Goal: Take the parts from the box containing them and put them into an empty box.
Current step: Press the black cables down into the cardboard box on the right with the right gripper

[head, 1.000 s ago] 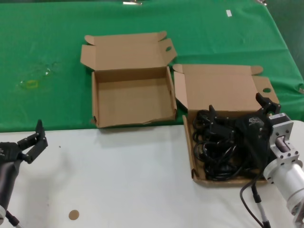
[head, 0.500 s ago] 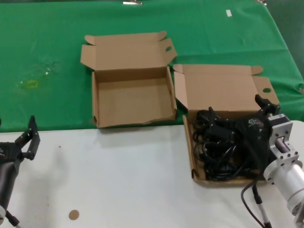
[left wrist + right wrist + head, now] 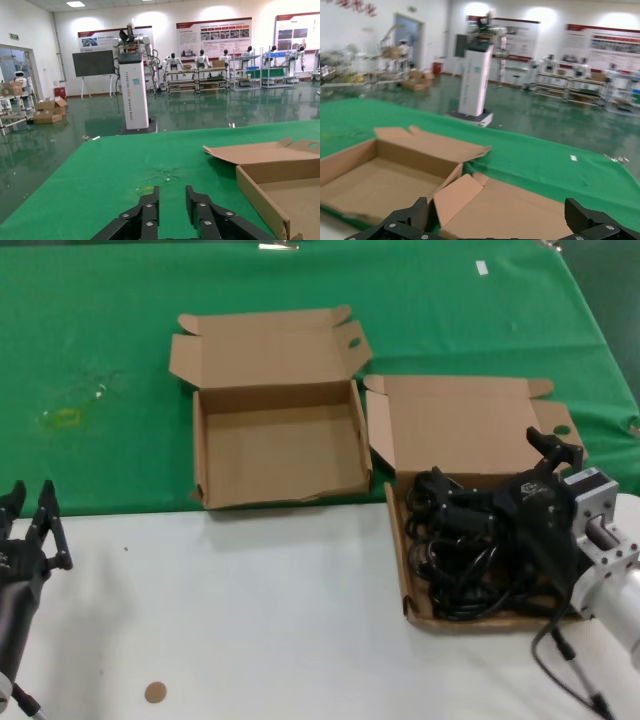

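The box containing them (image 3: pixel 462 425) lies at the right with its lid laid back, and black cabled parts (image 3: pixel 455 565) fill its tray. My right gripper (image 3: pixel 488 458) hangs over those parts near the tray's back wall. It is wide open and holds nothing. In the right wrist view its fingers (image 3: pixel 415 216) frame that lid (image 3: pixel 515 210), and the parts are hidden. The empty box (image 3: pixel 280 455) sits to the left on the green cloth, also visible as an empty box (image 3: pixel 375 180) beyond the lid. My left gripper (image 3: pixel 32 502) waits at the table's left edge, empty, a narrow gap between its fingers (image 3: pixel 150 210).
A green cloth (image 3: pixel 100 340) covers the far half of the table, with a shiny stain (image 3: pixel 65 415) at its left. The near half is a white tabletop (image 3: pixel 250 620) with a small brown disc (image 3: pixel 154 692). The empty box's wall (image 3: pixel 260 197) stands beside my left gripper.
My left gripper has stayed almost in place and closed most of the way, its fingers drawing together. The right gripper has crept slightly farther over the parts box.
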